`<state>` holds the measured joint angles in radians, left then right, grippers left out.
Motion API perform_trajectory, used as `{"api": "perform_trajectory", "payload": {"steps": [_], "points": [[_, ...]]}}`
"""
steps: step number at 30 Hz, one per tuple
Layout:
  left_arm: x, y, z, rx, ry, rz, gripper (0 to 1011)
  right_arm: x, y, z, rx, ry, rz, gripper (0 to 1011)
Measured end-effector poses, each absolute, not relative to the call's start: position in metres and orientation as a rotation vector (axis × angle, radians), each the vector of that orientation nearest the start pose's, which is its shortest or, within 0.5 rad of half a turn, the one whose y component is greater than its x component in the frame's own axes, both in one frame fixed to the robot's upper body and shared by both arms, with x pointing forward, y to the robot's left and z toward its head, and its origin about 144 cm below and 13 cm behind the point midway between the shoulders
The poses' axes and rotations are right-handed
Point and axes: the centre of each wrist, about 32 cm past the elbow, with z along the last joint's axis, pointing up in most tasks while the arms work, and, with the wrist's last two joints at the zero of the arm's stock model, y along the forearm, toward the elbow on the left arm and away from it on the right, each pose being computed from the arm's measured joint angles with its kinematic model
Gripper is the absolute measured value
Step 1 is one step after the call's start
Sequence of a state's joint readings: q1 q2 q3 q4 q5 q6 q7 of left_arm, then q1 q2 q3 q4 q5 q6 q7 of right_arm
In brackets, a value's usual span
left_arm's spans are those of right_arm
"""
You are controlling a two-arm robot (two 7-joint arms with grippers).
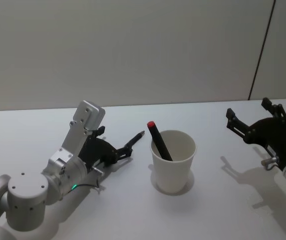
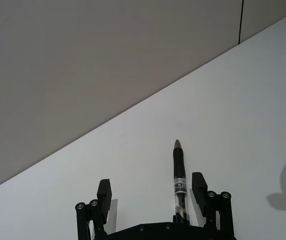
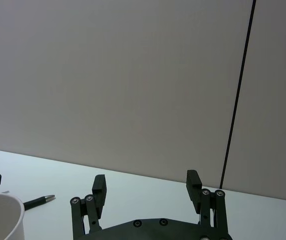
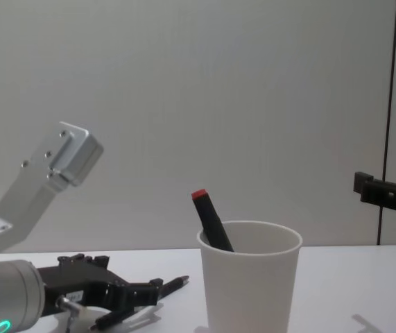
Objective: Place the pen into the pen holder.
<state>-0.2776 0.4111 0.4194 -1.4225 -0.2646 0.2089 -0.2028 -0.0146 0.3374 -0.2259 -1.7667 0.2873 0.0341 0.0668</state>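
The black pen (image 1: 136, 138) lies flat on the white desk (image 1: 57, 125), just to the left of the pen holder (image 1: 173, 162) and apart from it, its tip pointing toward the far wall (image 1: 132, 50). The left tool (image 1: 118, 152) sits low on the desk at the pen's rear end. The left wrist view shows what the head view hides. The tool is spread wide and the pen lies between its fingers, close beside one finger (image 2: 199, 186) and well clear of the other, not pinched.

The pen holder, a white paper cup, stands upright near the middle of the desk. It holds a black red-capped marker (image 1: 159, 141) that leans toward the left rim, its cap well above the rim. From the chest view the cup stands large in front, with the pen's tip poking out beyond the left tool, low and to the cup's left.

The right tool (image 1: 255, 127) hangs above the desk, well to the right of the cup. In the right wrist view it is spread apart and holding nothing. That view also shows the cup's rim at a lower corner, the pen's tip just beyond it, and a dark vertical seam (image 3: 238, 100) in the wall.
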Motion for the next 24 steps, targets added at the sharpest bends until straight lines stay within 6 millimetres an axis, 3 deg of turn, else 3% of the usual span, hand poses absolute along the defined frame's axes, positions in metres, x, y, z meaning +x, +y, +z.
{"api": "perform_trajectory", "payload": {"steps": [24], "points": [[0.5171, 0.238, 1.1555, 0.348, 0.049, 1.0, 1000, 0.4433, -0.2371, 1.1887, 0.026, -0.075, -1.23, 1001]]}}
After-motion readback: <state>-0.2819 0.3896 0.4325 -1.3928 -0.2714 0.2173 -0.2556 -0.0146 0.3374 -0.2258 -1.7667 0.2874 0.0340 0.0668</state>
